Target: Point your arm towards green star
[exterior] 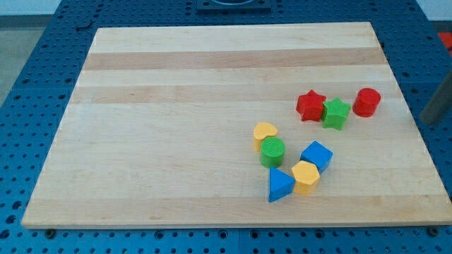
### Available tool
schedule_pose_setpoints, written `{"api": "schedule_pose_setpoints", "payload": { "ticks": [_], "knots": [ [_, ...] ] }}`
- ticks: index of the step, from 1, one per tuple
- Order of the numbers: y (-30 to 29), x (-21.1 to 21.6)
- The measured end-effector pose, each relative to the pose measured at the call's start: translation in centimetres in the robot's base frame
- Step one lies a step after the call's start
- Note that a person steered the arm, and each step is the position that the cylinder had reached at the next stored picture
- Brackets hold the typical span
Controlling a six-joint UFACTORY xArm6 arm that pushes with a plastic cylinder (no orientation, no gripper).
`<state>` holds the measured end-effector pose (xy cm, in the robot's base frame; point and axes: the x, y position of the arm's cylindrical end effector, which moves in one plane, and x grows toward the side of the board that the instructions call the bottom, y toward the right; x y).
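Note:
The green star (336, 113) lies on the right part of the wooden board (176, 106), touching the red star (310, 106) on its left. A red cylinder (366, 101) stands just to its right. My rod enters at the view's right edge, blurred, and my tip (429, 121) sits just off the board's right edge, well to the right of the green star and a little lower than the red cylinder. It touches no block.
Below and left of the stars is a cluster: yellow heart (265, 132), green cylinder (272, 152), blue cube (316, 155), yellow hexagon (306, 176), blue triangle (280, 185). A blue perforated table surrounds the board.

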<state>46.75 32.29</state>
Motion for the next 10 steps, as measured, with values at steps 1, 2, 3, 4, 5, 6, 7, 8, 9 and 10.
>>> {"api": "schedule_pose_setpoints", "payload": {
  "ticks": [1, 2, 3, 4, 5, 6, 7, 8, 9, 10],
  "knots": [
    [0.1, 3.1],
    [-1.7, 4.9],
    [-4.3, 5.9],
    [-7.8, 5.9],
    [-10.0, 5.0],
    [-12.3, 3.8],
    [-14.3, 2.1],
    [-14.4, -0.2],
    [-14.2, -1.2],
    [-14.2, -0.6]
  ]
}}
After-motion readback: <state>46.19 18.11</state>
